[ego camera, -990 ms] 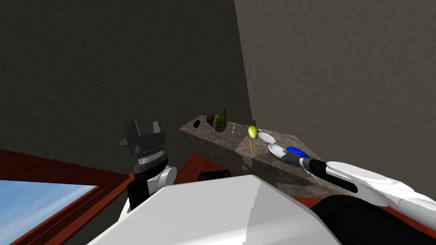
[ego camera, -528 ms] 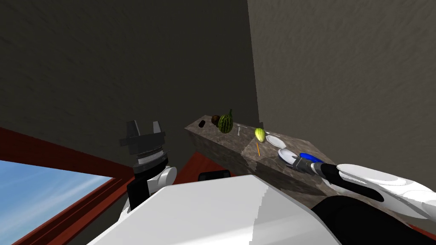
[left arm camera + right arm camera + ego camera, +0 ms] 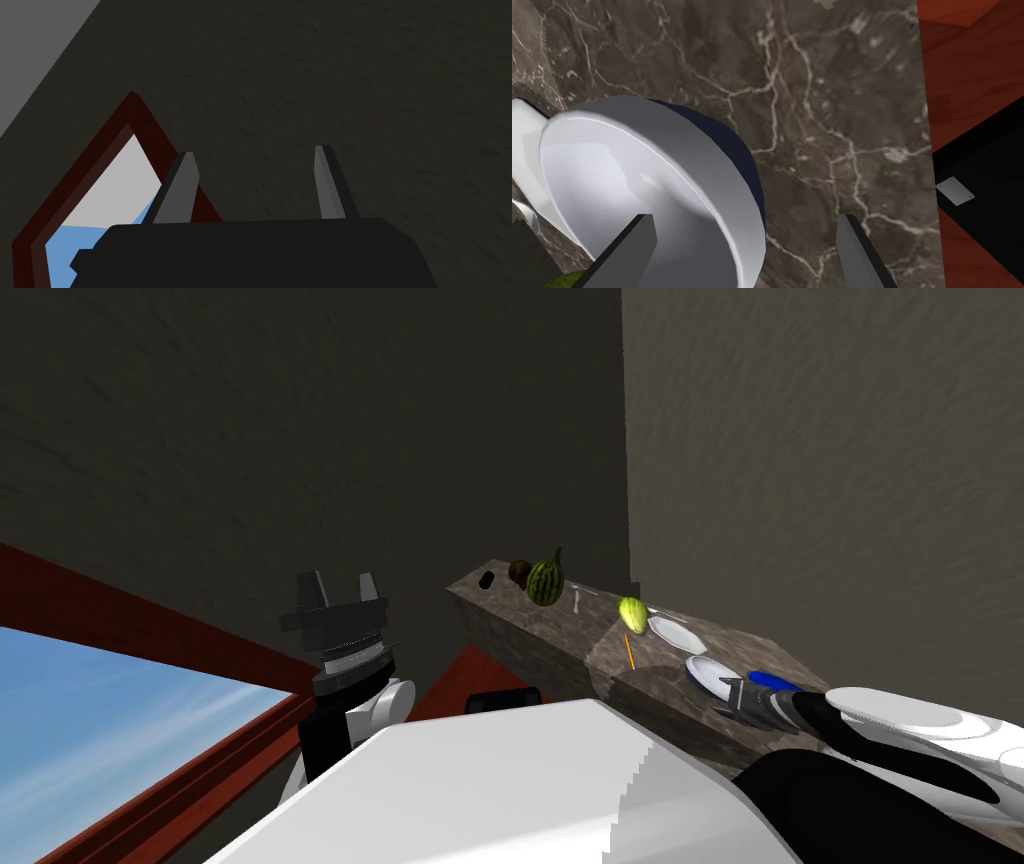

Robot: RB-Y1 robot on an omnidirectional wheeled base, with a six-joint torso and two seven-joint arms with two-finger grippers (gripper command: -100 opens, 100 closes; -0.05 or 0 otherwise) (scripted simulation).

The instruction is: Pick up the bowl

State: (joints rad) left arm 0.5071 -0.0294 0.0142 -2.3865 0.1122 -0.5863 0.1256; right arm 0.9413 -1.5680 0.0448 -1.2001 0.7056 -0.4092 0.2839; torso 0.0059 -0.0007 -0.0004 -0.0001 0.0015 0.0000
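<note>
Bowl: a white bowl is seen right of centre in the head view, on the near end of the marbled counter, close to its front edge.
Blue edge: a dark blue band is seen along the bowl's outer side in the right wrist view. Whether it is the bowl's own wall or the blue thing beside it cannot be told.
Right gripper: the right gripper is held low over the bowl with its fingers spread wide. One finger is set over the white inside and the other over bare counter, so the rim is straddled.
Reason for the pose: a rim pinch is judged to be intended, since the bowl looks too broad to be spanned whole.
Stage: nothing is gripped yet; the closing and the lift are judged to be left.
Neighbours: a white plate is seen just beyond the bowl. A yellow-green melon, an orange stick and a striped watermelon are strung further along, toward the middle of the frame.
Open room: bare counter is left on the outer finger's side, up to the edge where red-brown floor begins. The way upward is judged free.
Risk: the plate may be nudged if the bowl is pushed during the pinch.
Left gripper: the left gripper is held raised left of centre in the head view, well apart from the counter, with its fingers wide apart and empty.
</note>
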